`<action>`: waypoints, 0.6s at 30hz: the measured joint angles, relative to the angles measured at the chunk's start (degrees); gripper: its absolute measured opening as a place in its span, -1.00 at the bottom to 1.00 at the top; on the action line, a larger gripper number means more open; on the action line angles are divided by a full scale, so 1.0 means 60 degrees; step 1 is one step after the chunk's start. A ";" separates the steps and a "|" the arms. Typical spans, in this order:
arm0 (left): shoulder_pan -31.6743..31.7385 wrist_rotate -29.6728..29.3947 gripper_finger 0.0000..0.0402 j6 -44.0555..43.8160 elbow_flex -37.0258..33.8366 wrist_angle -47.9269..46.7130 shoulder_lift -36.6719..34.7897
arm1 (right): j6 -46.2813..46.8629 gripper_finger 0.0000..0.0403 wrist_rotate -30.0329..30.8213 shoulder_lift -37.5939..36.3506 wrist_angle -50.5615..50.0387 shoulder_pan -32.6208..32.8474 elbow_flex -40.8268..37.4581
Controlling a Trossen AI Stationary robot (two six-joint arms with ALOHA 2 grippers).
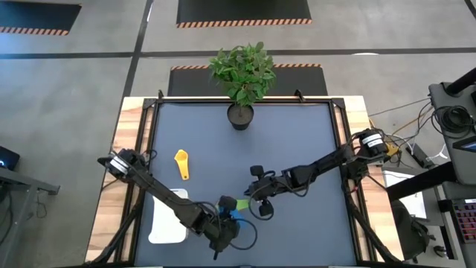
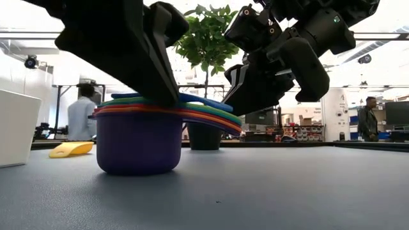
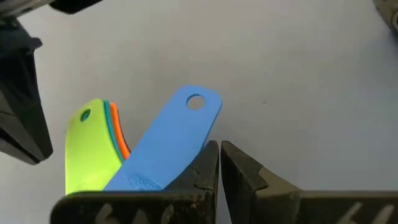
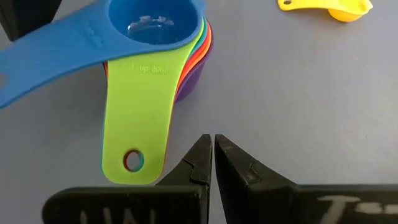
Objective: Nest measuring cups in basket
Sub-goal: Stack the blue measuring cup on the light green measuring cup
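Both claws, left (image 3: pixel 219 163) and right (image 4: pixel 213 155), pinched closed (empty) beside the nested cups (image 4: pixel 163 56); yellow cup (image 1: pixel 181 163) apart

From above, we cannot count the nested stack of coloured plastic measuring cups (image 1: pixel 229 205): the left arm's dark gripper (image 1: pixel 221 232) covers most of it. The shallow white plastic basket (image 1: pixel 168 223) is partly hidden beneath that arm, and in the low view the picture's edge cuts it off. The blue cup's flat handle (image 4: pixel 50 53) runs out of the right wrist picture. A person (image 2: pixel 81 115) behind the table wears a pale long-sleeved top
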 joint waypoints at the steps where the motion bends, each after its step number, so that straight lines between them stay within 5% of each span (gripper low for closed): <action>1: -0.0004 -0.0013 -1.00 0.0071 0.0072 -0.0116 -0.0025 | 0.0000 -0.96 0.0000 -0.0054 -0.0011 0.0000 0.0000; 11: -0.0029 -0.0702 -1.00 0.1103 0.1748 -0.3009 -0.0107 | 0.0036 -0.96 0.1164 -0.1059 -0.0868 0.0229 0.0000; 18: 0.0152 -0.1645 -1.00 0.2499 0.2025 -0.3457 -0.0663 | 0.0644 -0.96 0.1508 -0.1739 -0.1035 0.1115 0.0000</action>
